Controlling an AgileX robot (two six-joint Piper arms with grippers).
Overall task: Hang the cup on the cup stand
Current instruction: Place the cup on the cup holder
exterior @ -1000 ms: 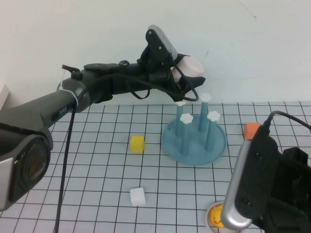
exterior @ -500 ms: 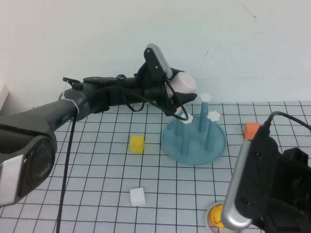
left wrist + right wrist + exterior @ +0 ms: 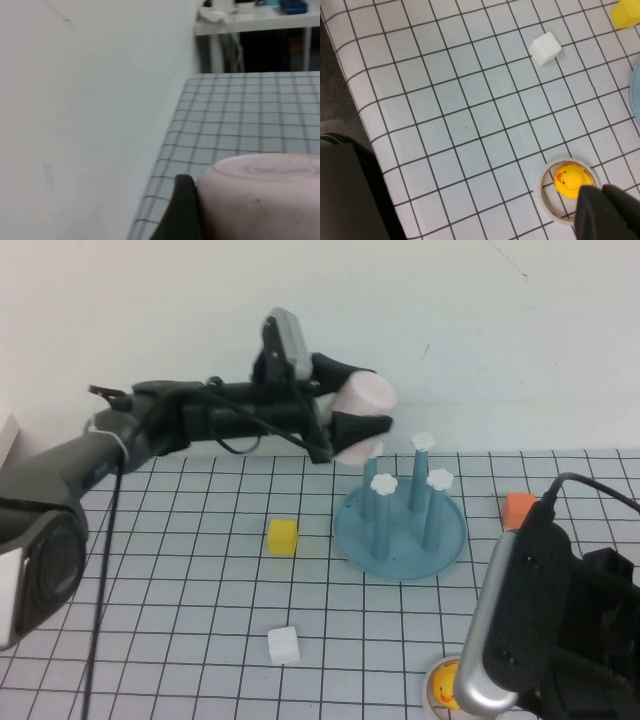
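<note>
My left gripper (image 3: pixel 360 400) is shut on the pale pink cup (image 3: pixel 364 416) and holds it on its side in the air, just above the back-left peg of the cup stand (image 3: pixel 352 530). The stand is a teal dish with blue pegs topped by white flower caps (image 3: pixel 383 483). In the left wrist view the cup (image 3: pixel 265 195) fills the lower corner beside one dark finger (image 3: pixel 182 212). My right gripper (image 3: pixel 592 195) is shut and empty, high at the near right, well above the duck ring.
A yellow cube (image 3: pixel 282 536) lies left of the stand, a white cube (image 3: pixel 284 645) nearer me, and an orange cube (image 3: pixel 517 507) right of the stand. A round ring with a yellow duck (image 3: pixel 571 181) sits under the right gripper. The white wall stands close behind the stand.
The left gripper rolled its wrist and drew back leftward and down with the cup, which now sits lower beside the stand's back pegs. The right arm has not moved.
</note>
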